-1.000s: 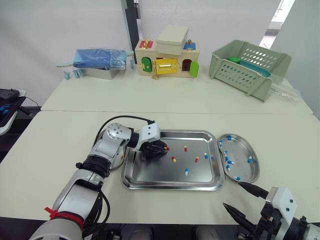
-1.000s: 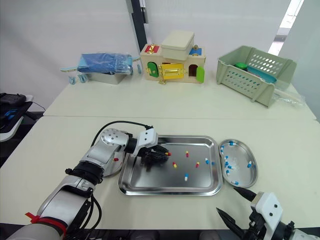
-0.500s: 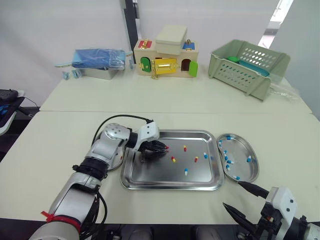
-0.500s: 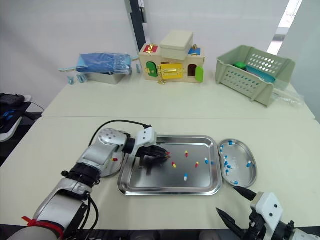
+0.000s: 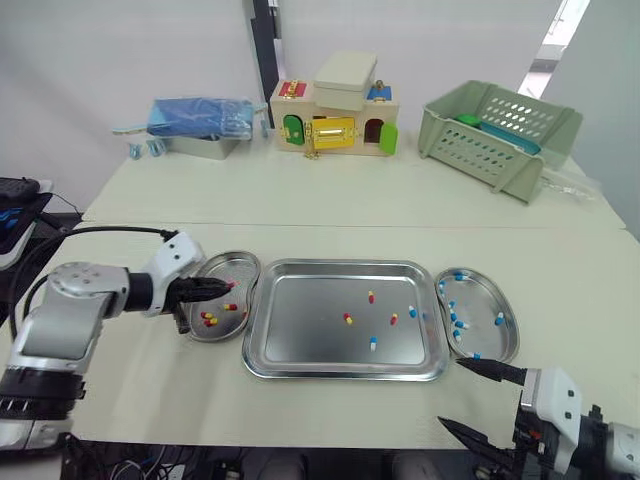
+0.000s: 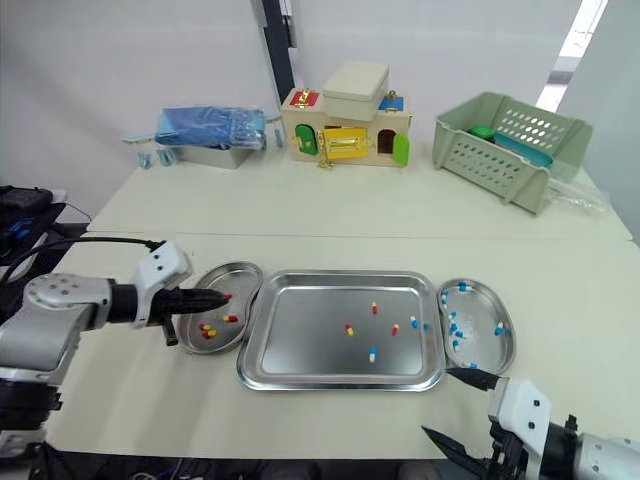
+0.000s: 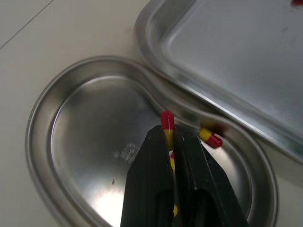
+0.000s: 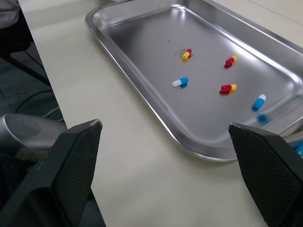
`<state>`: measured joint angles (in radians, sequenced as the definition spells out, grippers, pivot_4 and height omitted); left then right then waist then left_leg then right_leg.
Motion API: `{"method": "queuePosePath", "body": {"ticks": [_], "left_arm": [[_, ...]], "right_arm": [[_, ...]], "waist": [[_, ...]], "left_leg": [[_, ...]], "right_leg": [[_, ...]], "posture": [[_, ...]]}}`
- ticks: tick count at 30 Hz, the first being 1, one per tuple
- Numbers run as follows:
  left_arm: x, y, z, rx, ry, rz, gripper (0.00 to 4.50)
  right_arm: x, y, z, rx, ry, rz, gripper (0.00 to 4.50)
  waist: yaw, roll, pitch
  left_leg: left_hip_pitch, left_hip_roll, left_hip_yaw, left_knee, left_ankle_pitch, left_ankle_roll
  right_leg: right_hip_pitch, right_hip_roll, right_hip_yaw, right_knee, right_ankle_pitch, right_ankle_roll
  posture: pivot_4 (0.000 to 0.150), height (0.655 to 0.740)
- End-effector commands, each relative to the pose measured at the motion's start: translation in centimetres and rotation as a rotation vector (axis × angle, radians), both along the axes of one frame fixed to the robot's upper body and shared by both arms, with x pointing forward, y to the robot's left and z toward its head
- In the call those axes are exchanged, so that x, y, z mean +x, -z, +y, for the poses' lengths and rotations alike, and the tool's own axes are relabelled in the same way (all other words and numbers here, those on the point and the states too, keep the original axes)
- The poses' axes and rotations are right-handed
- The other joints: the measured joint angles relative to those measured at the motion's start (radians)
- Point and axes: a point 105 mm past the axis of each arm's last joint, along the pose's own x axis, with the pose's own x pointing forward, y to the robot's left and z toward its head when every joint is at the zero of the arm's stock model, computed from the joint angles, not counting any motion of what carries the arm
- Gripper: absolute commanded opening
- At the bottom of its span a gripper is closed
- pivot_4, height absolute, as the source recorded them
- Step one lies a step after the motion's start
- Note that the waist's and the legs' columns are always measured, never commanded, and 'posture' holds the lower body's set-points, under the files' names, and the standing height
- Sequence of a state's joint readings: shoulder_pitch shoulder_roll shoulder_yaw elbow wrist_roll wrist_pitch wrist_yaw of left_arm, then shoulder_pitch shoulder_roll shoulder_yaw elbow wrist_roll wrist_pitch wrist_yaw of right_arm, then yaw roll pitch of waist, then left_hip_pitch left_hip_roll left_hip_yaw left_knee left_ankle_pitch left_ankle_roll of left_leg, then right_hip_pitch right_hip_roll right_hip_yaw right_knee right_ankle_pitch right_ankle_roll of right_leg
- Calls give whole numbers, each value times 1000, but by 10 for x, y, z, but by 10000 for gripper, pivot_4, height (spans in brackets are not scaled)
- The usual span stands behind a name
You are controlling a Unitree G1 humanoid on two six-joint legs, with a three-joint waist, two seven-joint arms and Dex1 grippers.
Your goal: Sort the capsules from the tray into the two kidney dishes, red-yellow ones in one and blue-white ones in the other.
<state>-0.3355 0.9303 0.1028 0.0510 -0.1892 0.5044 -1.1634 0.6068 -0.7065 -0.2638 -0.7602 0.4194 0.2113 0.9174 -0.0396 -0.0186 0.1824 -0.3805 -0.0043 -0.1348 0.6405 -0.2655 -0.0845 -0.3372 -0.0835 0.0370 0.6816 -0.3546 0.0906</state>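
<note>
While black left end effector (image 7: 168, 135) pinches glossy red-yellow capsule (image 7: 166, 121) above shiny metal kidney dish (image 7: 90, 127), right end effector (image 5: 450, 392) spread near rectangular polished tray (image 5: 340, 372).

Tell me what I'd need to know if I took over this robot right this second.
Left gripper: shut on a red-yellow capsule, over the left kidney dish.
Right gripper: open, empty, near the table's front edge.
Done: a few red-yellow capsules lie in the left dish; blue-white ones lie in the right kidney dish.
Left: release the held capsule, then clear the tray of three red-yellow and two blue-white.
</note>
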Motion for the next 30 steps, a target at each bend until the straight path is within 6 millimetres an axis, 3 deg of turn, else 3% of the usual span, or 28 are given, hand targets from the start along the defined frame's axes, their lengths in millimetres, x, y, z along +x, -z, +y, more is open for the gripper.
{"method": "queuePosePath", "body": {"ticks": [1, 5, 8, 19, 23, 30], "left_arm": [[-1, -13, 5, -4, -32, -52, 195], [-1, -11, 0, -23, -36, -51, 195], [-1, -9, -1, -25, -37, -43, 7305], [2, -5, 0, -30, -46, -25, 43671], [1, -7, 4, -38, -55, -23, 44638], [-13, -15, 61, -3, -221, 8, 44638]], "right_arm": [[-1, 0, 2, 15, -31, 9, 45000], [2, 3, -1, 15, -30, 18, 45000], [4, 2, -2, 19, -26, 16, 45000], [5, -1, -7, 28, 6, 18, 45000], [6, -4, -11, 38, 36, 23, 45000], [13, -14, -67, -31, 174, 81, 45000]], "waist": [[7, 0, 0], [7, 0, 0], [7, 0, 0], [5, 0, 0], [5, 0, 0], [-2, 0, 0]], "left_leg": [[0, 0, 0, 0, 0, 0], [0, 0, 0, 0, 0, 0], [0, 0, 0, 0, 0, 0], [0, 0, 0, 0, 0, 0], [0, 0, 0, 0, 0, 0], [0, 0, 1, -1, 0, 0]], "right_leg": [[0, 0, 0, 0, 0, 0], [0, 0, 0, 0, 0, 0], [0, 0, 0, 0, 0, 0], [0, 0, 0, 0, 0, 0], [0, 0, 0, 0, 0, 0], [0, 0, 1, 0, 0, 0]], "posture": [[1500, 7400], [1500, 7400], [1500, 7400], [1500, 7400], [1500, 7400], [1500, 7400]]}}
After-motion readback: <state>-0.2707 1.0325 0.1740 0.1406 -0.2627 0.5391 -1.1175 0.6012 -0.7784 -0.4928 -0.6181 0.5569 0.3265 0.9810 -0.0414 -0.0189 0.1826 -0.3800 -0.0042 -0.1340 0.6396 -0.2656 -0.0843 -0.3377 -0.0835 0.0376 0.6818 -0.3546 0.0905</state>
